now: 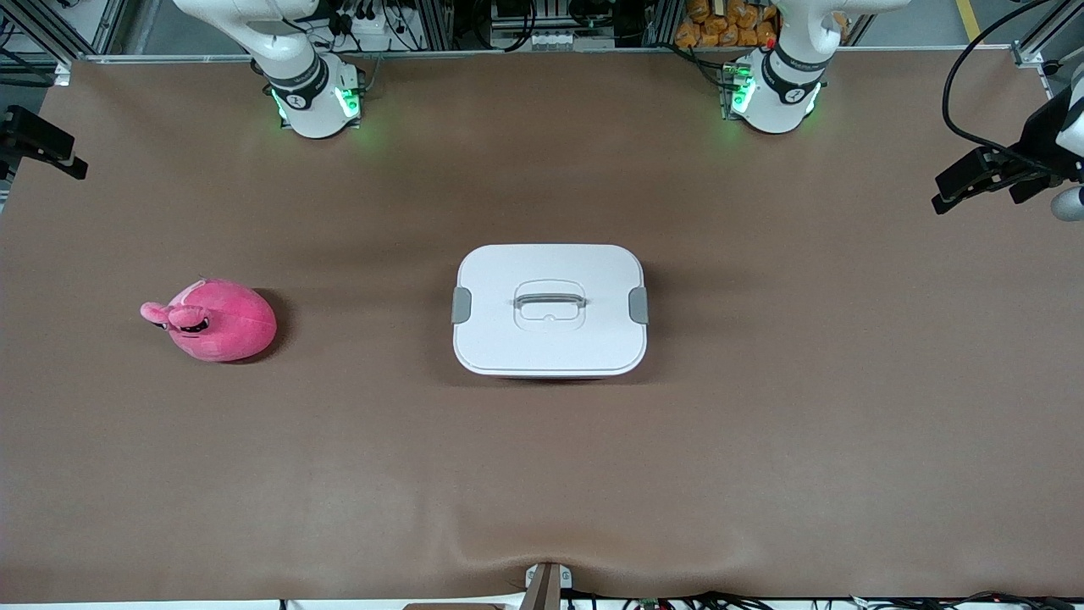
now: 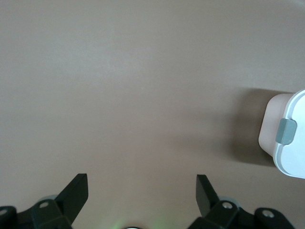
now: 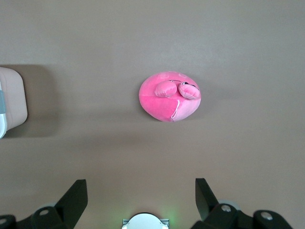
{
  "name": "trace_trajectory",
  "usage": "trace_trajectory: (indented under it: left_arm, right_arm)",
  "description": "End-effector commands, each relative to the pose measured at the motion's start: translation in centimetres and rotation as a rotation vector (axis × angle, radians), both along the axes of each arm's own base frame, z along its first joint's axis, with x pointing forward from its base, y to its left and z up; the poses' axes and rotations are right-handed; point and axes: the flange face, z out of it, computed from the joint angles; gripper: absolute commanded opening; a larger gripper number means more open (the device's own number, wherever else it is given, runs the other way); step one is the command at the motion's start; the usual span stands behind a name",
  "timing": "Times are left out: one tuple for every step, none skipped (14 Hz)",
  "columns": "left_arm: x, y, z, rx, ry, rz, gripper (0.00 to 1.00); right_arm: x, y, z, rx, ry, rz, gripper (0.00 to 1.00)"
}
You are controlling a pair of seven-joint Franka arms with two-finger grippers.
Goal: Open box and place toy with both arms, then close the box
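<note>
At the centre of the table (image 1: 762, 474) sits the box (image 1: 550, 309), its white lid (image 1: 550, 339) seated flat, the grey side clips (image 1: 461, 305) at its nine and three o'clock ends and the recessed handle (image 1: 550, 299) in the middle. Out at nine o'clock from the box, toward the right arm's end and well apart from it, lies the pink toy (image 1: 216, 320) on its side. Neither arm has engaged anything: the left gripper (image 2: 142, 188) hangs with fingers spread over bare table beside the box's clip end, and the right gripper (image 3: 141, 188) hangs likewise spread over the table near the toy. The likely trouble ahead is the lid: if only one clip is released, lifting by the handle could drag or tip the whole box. The soft, rounded toy may also squash and slip from a shallow pinch.
</note>
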Motion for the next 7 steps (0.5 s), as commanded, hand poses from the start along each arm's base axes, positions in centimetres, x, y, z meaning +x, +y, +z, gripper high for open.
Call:
trace_trajectory:
  left_arm:
    - [0.08, -0.11, 0.72, 0.02, -0.012, 0.007, 1.0]
    - [0.12, -0.13, 0.78, 0.018, -0.014, 0.006, 1.0]
    - [0.1, -0.05, 1.2, 0.018, -0.021, 0.001, 1.0]
    - [0.17, -0.04, 1.21, 0.02, -0.022, -0.006, 1.0]
    - [0.17, -0.12, 1.21, 0.02, -0.022, -0.006, 1.0]
    - [0.19, -0.22, 1.18, 0.018, -0.021, -0.005, 1.0]
    - [0.24, -0.29, 1.1, 0.02, -0.019, -0.005, 1.0]
  right_arm:
    - [-0.25, -0.13, 0.56, 0.013, -0.007, -0.018, 1.0]
    - [-0.19, -0.13, 0.48, 0.013, -0.005, -0.018, 1.0]
    - [-0.2, -0.21, 0.48, 0.013, -0.005, -0.02, 1.0]
    - [-0.16, -0.31, 0.4, 0.012, -0.004, -0.02, 1.0]
    - [-0.04, -0.25, 0.25, 0.01, -0.001, -0.016, 1.0]
    - [-0.04, -0.17, 0.24, 0.01, -0.001, -0.014, 1.0]
    - [-0.04, -0.17, 0.24, 0.01, -0.001, -0.016, 1.0]
